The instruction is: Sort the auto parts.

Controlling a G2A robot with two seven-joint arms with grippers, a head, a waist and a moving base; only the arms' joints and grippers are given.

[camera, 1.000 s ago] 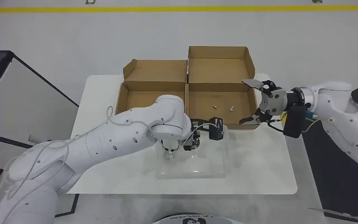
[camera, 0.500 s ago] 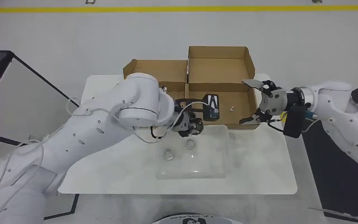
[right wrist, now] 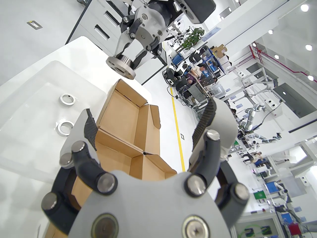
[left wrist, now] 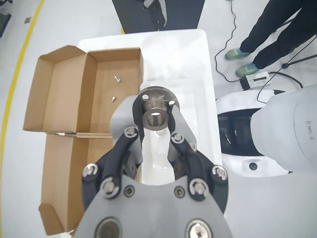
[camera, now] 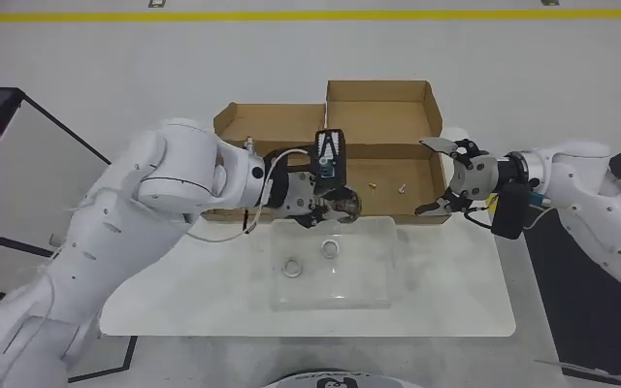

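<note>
Your left gripper (left wrist: 155, 125) is closed tight on the collar of a metal flanged hub (left wrist: 154, 94), with one finger on each side, and the wide flange with its bolt holes stands out beyond the fingertips. The hub is held up in the air, above the place where the far edge of the clear tray (camera: 359, 281) comes close to the near walls of the two cardboard boxes. I cannot tell exactly which side of that wall it hangs over. In the tray in front of it two metal rings (right wrist: 66, 99) lie flat, near each other but apart. The right box (camera: 383, 206) has two small screws (left wrist: 117, 78) on its floor, a little apart. The left box (camera: 262, 126) stands touching it, and both are along the far edge of the white table (camera: 456, 291). Your right gripper (camera: 434, 177) is at the right wall of the right box, near the right edge of the table, with its fingers spread wide and nothing between them.
</note>
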